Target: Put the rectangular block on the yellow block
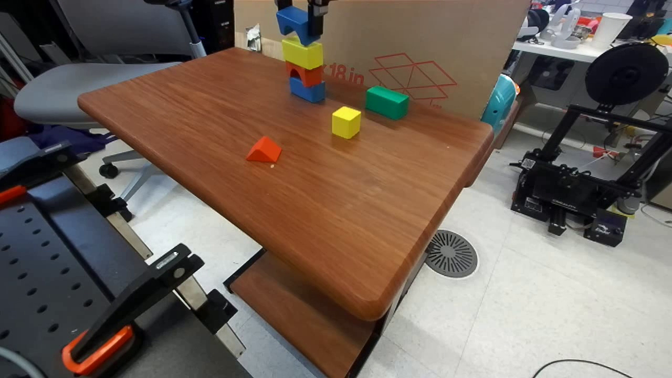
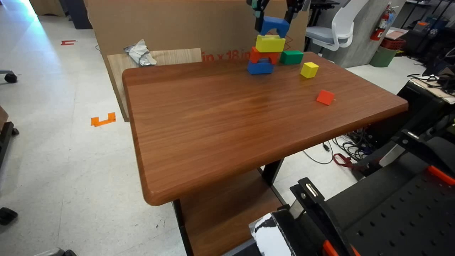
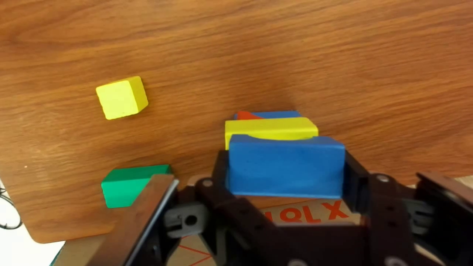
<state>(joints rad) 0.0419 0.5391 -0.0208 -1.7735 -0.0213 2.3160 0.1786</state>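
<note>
The rectangular block, blue with an arch cut in its underside, also shows in an exterior view and the wrist view. My gripper is shut on its two ends. The block is upright, just over the yellow block, which tops a stack and also shows in an exterior view and the wrist view. I cannot tell whether the two touch. Under the yellow block are a red arch and, lowest, a darker blue block.
A green block and a small yellow cube stand beside the stack. An orange-red triangular block lies nearer the front of the wooden table. A cardboard sheet stands close behind the stack.
</note>
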